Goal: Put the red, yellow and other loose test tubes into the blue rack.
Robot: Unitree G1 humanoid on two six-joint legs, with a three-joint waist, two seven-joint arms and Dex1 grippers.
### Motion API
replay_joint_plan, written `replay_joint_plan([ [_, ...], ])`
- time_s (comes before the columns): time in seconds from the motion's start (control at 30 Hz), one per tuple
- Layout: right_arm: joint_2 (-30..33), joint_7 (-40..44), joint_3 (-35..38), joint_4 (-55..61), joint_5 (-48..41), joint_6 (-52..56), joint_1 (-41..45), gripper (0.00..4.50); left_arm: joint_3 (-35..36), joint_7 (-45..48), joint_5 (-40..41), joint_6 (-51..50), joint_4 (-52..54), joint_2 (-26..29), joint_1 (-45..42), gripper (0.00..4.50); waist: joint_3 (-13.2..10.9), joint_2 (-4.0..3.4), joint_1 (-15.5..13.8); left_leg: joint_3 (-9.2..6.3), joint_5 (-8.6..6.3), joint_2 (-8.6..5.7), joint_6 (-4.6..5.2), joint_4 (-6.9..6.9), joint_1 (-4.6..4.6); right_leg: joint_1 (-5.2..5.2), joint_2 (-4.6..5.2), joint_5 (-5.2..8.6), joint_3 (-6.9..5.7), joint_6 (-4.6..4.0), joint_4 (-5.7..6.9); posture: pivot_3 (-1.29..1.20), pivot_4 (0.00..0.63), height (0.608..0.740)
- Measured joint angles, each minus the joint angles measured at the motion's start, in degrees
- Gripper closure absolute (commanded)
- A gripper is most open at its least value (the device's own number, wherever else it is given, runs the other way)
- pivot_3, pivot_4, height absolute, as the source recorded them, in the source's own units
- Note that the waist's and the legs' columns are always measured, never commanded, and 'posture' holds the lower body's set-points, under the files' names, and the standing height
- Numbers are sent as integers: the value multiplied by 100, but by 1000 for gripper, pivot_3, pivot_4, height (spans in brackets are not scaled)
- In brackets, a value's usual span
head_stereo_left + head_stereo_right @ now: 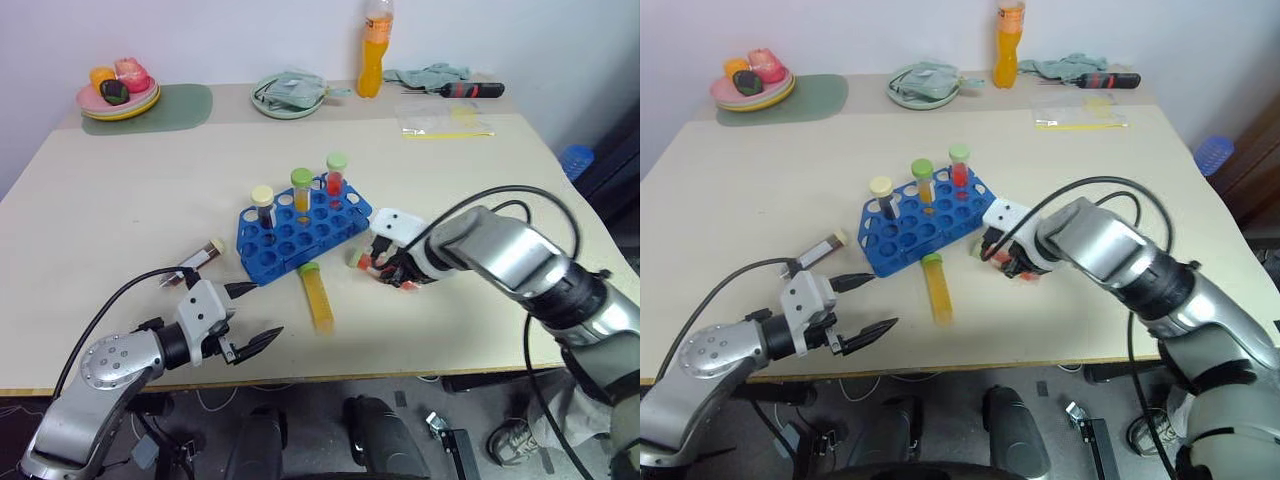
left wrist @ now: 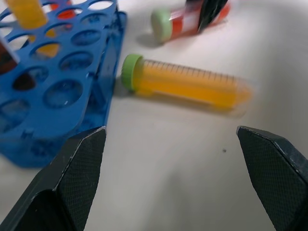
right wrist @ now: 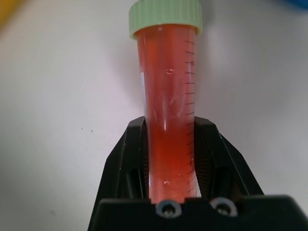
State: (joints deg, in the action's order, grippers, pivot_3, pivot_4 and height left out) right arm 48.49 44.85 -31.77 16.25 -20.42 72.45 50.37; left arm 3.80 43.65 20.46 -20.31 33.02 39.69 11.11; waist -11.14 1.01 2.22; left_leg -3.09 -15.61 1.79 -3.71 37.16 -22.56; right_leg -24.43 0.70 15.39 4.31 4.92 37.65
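Near the tabletop's front edge your left gripper (image 1: 262,315) hangs wide open, while your right gripper (image 3: 169,144) has clamped the red tube (image 3: 167,96) lying just beside the blue rack (image 1: 300,232). Lift it straight, stand it upright, then lower it into a free hole.

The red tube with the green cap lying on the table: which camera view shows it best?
The right wrist view: the red tube runs lengthwise between the right gripper fingers, shut on it. The left wrist view catches the cap end; the eye views show a small part.

Pale beige table (image 1: 120,210), plain white wall (image 1: 200,40) behind (evenly lit), dark floor (image 1: 320,440) below
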Motion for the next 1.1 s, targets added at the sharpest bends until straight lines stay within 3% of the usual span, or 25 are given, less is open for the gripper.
replay_joint_plan([
  [0.1,-105,-5,1196,459,-131,-1134,-912,3711,108,-37,-8,29,47,-3,166,0,1,4,20,-1,-2,3,4,0,3,5,-4,0,-1,0,-3,0,150,740],
  [0.23,-2013,-1110,2891,389,-437,-2325,-1586,3711,218,-137,16,66,20,-97,28,0,2,4,104,5,-2,6,4,0,17,6,-13,-1,11,0,18,0,150,740],
  [0.33,-3224,-2041,3466,-46,-417,-3126,-1490,3711,226,-238,85,56,-124,-240,-305,0,4,7,106,2,-1,4,3,9,17,6,-11,-1,9,-1,28,0,150,740],
  [0.5,-4338,-2783,3482,-1140,116,-4706,-1511,3711,226,-270,130,43,-376,-264,-664,0,3,5,109,4,-1,2,3,1,15,1,-7,-1,9,-1,31,0,150,740],
  [0.6,-4676,-3004,3357,-1720,369,-5255,-1546,3711,229,-259,146,34,-392,-233,-761,0,2,5,129,4,-1,2,2,-2,15,-1,-5,-1,9,-1,31,0,150,740],
  [1.1,-4983,-3100,3279,-2886,484,-5837,-1603,3711,271,-311,150,-65,-320,-206,-640,0,2,2,174,1,-1,2,2,-2,17,-1,-6,-1,9,-1,35,0,150,740],
])
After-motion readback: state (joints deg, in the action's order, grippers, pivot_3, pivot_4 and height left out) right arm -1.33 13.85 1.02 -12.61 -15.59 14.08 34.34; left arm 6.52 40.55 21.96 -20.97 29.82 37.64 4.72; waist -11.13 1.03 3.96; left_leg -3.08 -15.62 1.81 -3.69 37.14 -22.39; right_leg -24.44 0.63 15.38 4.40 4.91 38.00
